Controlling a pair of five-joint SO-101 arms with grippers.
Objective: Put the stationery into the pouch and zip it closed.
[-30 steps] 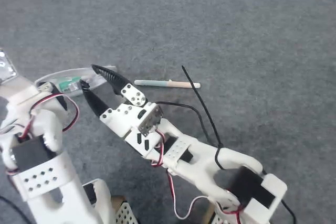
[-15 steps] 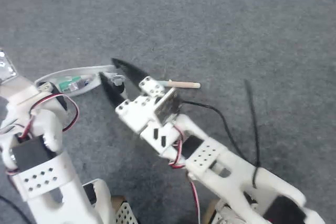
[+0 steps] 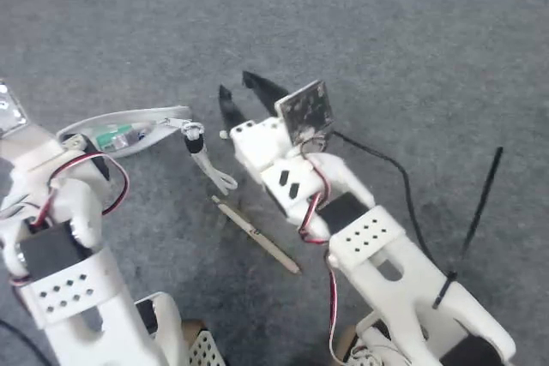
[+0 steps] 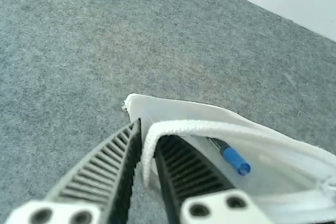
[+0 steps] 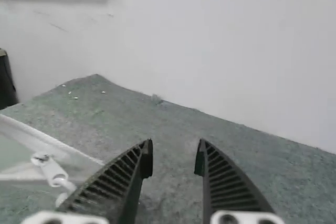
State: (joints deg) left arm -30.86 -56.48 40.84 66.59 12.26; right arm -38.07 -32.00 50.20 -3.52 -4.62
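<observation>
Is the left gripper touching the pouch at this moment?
Touching. In the left wrist view the left gripper is shut on the white rim of the pouch, one finger on each side, with no gap.

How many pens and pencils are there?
2 for sure: a tan pencil lies on the grey mat between the two arms, and a blue-tipped pen is inside the pouch. More may be hidden deeper in the pouch or behind the right gripper.
</observation>
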